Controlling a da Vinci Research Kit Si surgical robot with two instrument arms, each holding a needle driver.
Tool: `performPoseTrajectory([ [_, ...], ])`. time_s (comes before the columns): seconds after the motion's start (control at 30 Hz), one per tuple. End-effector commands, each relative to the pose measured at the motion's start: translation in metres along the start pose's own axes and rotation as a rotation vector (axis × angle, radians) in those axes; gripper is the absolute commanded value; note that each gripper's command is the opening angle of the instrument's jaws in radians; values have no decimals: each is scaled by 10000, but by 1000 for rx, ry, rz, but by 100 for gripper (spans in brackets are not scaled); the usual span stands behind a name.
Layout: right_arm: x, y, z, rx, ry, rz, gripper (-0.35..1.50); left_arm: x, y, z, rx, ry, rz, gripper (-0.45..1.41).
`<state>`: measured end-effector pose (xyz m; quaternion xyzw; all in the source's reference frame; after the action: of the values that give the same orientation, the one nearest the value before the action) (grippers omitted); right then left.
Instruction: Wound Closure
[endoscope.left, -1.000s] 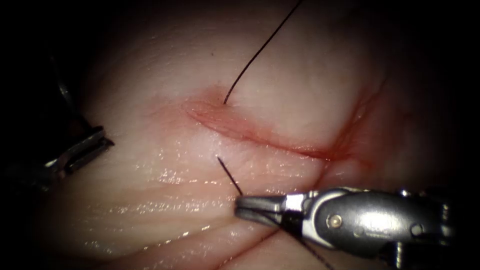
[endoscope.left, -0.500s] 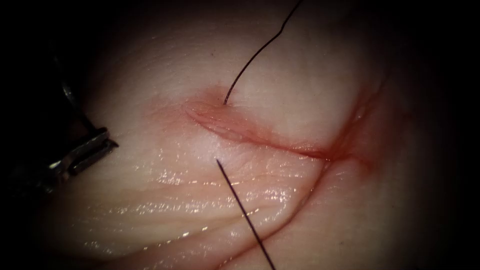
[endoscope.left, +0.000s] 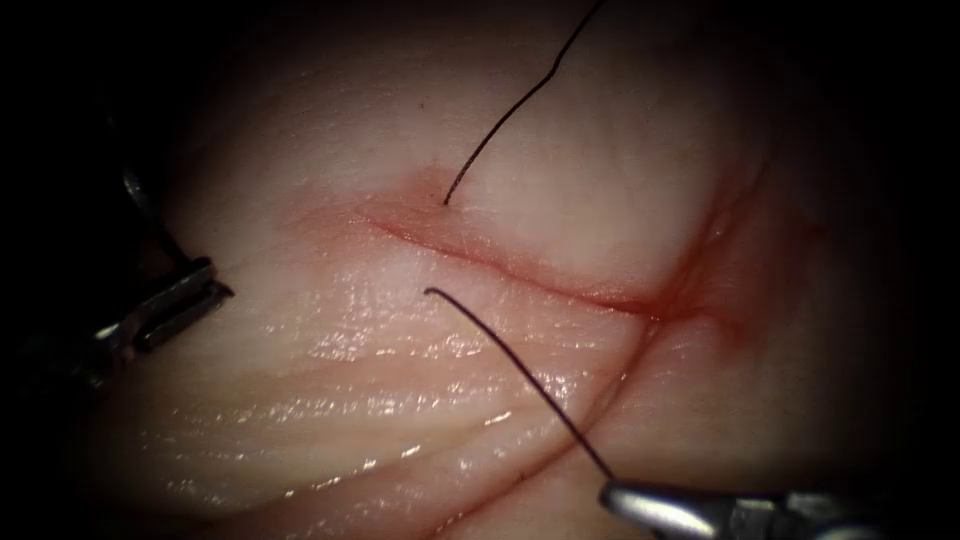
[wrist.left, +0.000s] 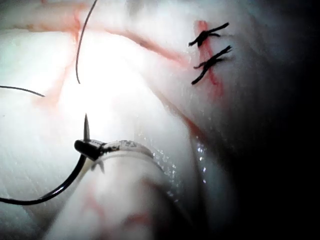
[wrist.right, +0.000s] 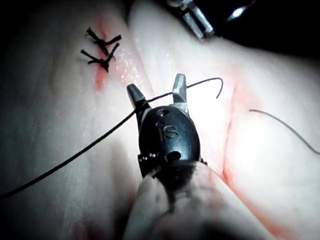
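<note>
Darkness rings the pale tissue (endoscope.left: 400, 400), which shines wet along its folds. Nearest the endoscope, the right tool (endoscope.left: 612, 494) comes in low from the right, its tip just beside the end of a length of thread (endoscope.left: 540, 395). The right wrist view shows this tool (wrist.right: 156, 87) with its fingers (wrist.right: 180, 85) standing clearly apart. The thread (wrist.right: 100, 134) runs across the gap between them close to their base, crossing it rather than being pinched. From the tool the thread climbs over the tissue and enters it on the near side of the cut (endoscope.left: 520, 270), just short of the edge. At the left, well away from the cut, the left tool (endoscope.left: 210, 283) rests beside the tissue. In the left wrist view its fingers (wrist.left: 89, 147) are closed on the needle (wrist.left: 75, 175), gripping it a little behind the point. The point stands bare beyond the fingers, and the rest of the curve sweeps away from them, so the needle is not in the tissue. The cut runs across the middle, with red fluid (endoscope.left: 670, 305) gathered at its right end. On its far side a far strand (endoscope.left: 500, 120) leaves the tissue near the cut's left end and rises away into the dark. Two finished stitches (wrist.right: 101, 50) cross a second red line in the right wrist view, and the left tool (wrist.right: 200, 27) sits beyond them.
</note>
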<state>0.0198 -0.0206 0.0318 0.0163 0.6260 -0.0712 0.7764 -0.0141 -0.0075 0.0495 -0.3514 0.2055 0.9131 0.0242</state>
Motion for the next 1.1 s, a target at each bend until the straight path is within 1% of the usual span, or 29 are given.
performPoseTrajectory([
  [0.03, -23, 17, 9, -15, -13, 0, 128, 0, 3, 7, 0, 1, 0, -45],
  [0.1, -41, 27, 12, -27, -29, 5, 128, 0, 3, 7, 1, 1, 1, -45],
  [0.23, -67, 41, 18, -43, -49, 9, 128, -1, 4, 7, -1, 0, 2, -45],
  [0.37, -84, 54, 22, -53, -52, 11, 128, -1, 4, 8, 0, 0, 2, -45],
  [0.43, -88, 57, 24, -56, -51, 17, 130, -1, 4, 8, 0, 0, 3, -45],
  [0.53, -87, 59, 22, -56, -52, 48, 133, -2, 4, 7, 0, 0, 3, -45],
  [0.57, -84, 60, 17, -75, -31, 88, 135, -2, 4, 7, -1, 1, 3, -45],
  [0.63, -82, 64, 8, -116, 8, 120, 140, -3, 4, 7, -3, 0, 4, -45],
  [0.67, -81, 69, -3, -154, 46, 159, 140, -3, 4, 7, -3, -1, 4, -45],
  [0.8, -83, 71, -17, -196, 87, 257, 140, -2, 4, 7, -3, -1, 4, -45],
  [0.87, -85, 71, -21, -224, 66, 297, 140, -2, 4, 7, -3, -1, 4, -45],
  [1.0, -90, 71, -26, -296, -40, 330, 148, -2, 4, 8, -3, -1, 4, -45],
  [1.1, -92, 69, -31, -305, -95, 338, 148, -2, 4, 7, -3, -1, 4, -45],
])
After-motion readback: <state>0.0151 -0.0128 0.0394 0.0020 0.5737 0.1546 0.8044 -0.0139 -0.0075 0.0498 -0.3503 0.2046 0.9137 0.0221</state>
